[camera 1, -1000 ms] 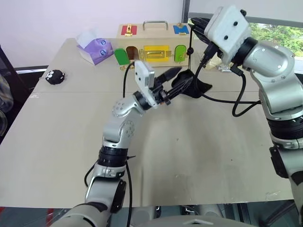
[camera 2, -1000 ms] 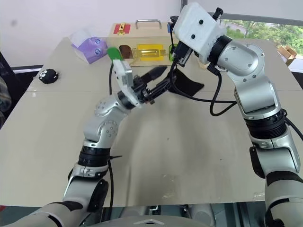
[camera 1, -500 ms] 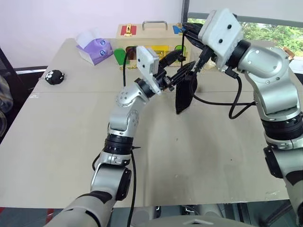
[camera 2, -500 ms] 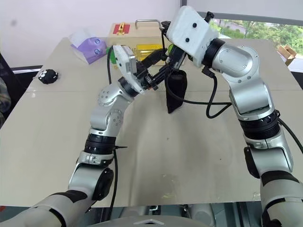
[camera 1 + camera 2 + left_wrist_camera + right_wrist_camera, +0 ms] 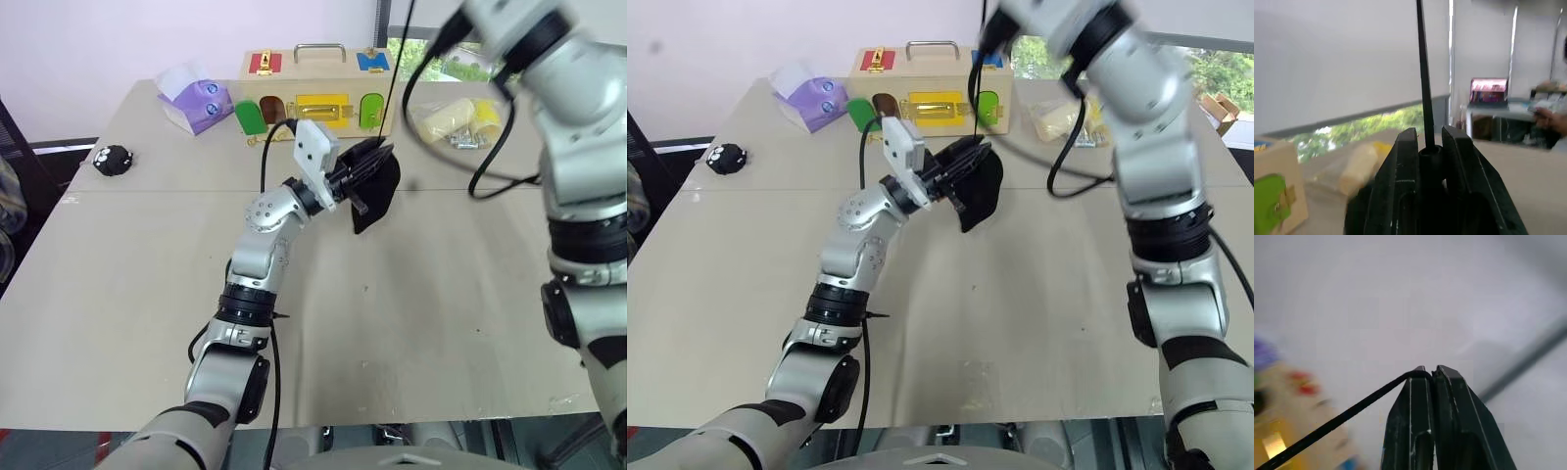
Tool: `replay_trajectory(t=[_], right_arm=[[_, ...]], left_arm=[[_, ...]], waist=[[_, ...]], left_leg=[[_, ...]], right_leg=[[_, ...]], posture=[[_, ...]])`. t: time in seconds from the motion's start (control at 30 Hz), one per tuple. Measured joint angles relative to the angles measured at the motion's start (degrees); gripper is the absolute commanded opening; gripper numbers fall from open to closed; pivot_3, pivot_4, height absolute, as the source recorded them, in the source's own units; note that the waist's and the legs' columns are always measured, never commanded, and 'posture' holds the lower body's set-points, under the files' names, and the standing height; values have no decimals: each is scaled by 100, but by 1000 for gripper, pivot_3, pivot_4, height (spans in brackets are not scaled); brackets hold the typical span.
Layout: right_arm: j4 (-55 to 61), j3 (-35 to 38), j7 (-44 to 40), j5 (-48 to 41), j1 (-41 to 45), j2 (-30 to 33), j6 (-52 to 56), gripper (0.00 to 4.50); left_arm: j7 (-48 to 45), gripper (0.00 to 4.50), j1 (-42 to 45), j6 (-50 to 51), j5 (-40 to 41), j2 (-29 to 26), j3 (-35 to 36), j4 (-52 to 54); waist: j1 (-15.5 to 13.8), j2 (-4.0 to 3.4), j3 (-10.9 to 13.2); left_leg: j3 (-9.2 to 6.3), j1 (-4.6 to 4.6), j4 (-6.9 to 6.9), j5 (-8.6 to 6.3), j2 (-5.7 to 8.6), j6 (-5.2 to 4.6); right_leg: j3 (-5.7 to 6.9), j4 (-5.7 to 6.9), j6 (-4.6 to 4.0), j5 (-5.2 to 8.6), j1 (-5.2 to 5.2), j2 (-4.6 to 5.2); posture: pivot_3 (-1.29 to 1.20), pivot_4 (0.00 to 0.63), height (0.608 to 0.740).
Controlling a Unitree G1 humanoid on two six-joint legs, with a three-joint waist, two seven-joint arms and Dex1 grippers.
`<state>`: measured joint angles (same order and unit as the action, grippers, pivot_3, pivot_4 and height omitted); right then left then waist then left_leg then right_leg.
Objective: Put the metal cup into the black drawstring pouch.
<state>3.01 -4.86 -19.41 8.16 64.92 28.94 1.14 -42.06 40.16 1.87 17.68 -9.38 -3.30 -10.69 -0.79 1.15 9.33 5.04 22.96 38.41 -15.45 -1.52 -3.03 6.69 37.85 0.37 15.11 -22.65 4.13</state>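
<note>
Where the head views look down on the table [image 5: 411,323], the black drawstring pouch [image 5: 375,192] is seen hanging mid-table at the left gripper [image 5: 364,168]. From the left wrist, its toggle [image 5: 1430,159] is pinched. From the right wrist, the right gripper [image 5: 1431,372] is pressed onto the cord [image 5: 1337,423].

Right gripper [image 5: 1431,369] pressed closed, pinching thin black cord [image 5: 1337,422] at its tips, cord running taut away, blurred wooden box [image 5: 1278,431] behind

The metal cup cannot be made out: the black drawstring pouch [image 5: 375,193] hangs closed beside the wooden latch box [image 5: 315,90], its inside hidden. Right forearm runs off frame.
</note>
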Motion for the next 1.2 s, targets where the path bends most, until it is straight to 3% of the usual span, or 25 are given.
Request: replay_trajectory(t=[0.17, 0.2, 0.27, 0.4, 0.53, 0.67, 0.83, 0.9, 0.97, 1.03, 1.2], right_arm=[[-470, 52, 364, 190, -23, -23, -739, 0], [-485, 53, 357, 118, -39, -53, -730, 0], [-373, 139, 253, -247, -123, -209, -499, 0], [492, 443, -285, -1329, -677, -363, 488, 0], [1140, 311, -868, -1839, -1597, -141, 1506, 0], [1628, 593, -1293, -2323, -2423, 407, 2276, 1474], [2137, 1226, -1779, -3561, -3569, 675, 3414, 3614], [2177, 1415, -2039, -3837, -4172, 803, 3544, 3614], [1935, 1744, -2748, -3968, -5533, 1133, 3280, 3614], [1400, 1883, -3218, -3888, -6361, 1249, 2990, 3614], [-31, 2277, -4315, -3655, -7022, 1447, 1447, 3614]], left_arm=[[-63, 172, 196, -625, -215, -22, -140, -532], [-80, 972, 211, -754, -246, -21, -155, -622], [-244, 1570, 144, -757, -187, -29, -140, -626], [-409, 3448, -387, -512, -123, -45, -159, -865], [-934, 3448, -795, 545, 943, -459, 61, 384], [-1350, 3520, -1546, 2060, 2224, -1480, 521, 1634], [-1308, 3520, -2315, 2202, 1940, -2169, 838, 1601], [-1280, 3520, -2537, 2117, 1782, -2250, 882, 1568], [-1194, 3520, -3200, 1834, 1332, -2435, 871, 1619], [-1063, 3520, -3707, 1638, 944, -2473, 783, 1599], [-465, 3520, -4480, 1071, 390, -2097, 720, 2086]], waist=[[13, -2, 1], [13, -2, 1], [18, -4, -1], [16, -9, -2], [19, -10, -1], [32, -12, 0], [-9, -15, 2], [-31, -10, -2], [-64, -5, -8], [-46, -22, 2], [7, -32, 1]], left_leg=[[15, -3, 3, 0, 2, 0], [14, -4, 1, 1, -1, 0], [15, -7, 0, 1, -4, 1], [16, -1, 0, 1, -7, 1], [13, 2, 1, 0, -7, 0], [1, -9, -2, 0, -8, 0], [-13, -11, -3, -1, -6, -2], [-20, -9, -2, -4, -5, -6], [-26, -27, -6, -19, -3, -26], [-16, -18, -5, -26, 4, -38], [-12, -49, 1, -29, 4, -45]], right_leg=[[-9, 2, 1, 0, 2, 3], [-8, 3, 1, 0, 1, 1], [-10, 3, 0, 0, 3, -1], [-9, -2, 0, 0, 0, -3], [-10, 1, -1, 0, -2, 2], [-9, 1, -2, 1, 7, 3], [0, 6, -4, -1, 12, 2], [7, -1, -5, -1, 18, 5], [21, -31, -4, 1, 52, 11], [16, -37, -1, -1, 45, 21], [12, -24, 0, -1, 63, 31]], posture=[[0, 150, 740], [0, 150, 740], [0, 150, 740], [0, 150, 740], [0, 150, 740], [0, 150, 740], [0, 150, 740], [0, 150, 740], [0, 150, 740], [0, 150, 740], [0, 150, 740]])
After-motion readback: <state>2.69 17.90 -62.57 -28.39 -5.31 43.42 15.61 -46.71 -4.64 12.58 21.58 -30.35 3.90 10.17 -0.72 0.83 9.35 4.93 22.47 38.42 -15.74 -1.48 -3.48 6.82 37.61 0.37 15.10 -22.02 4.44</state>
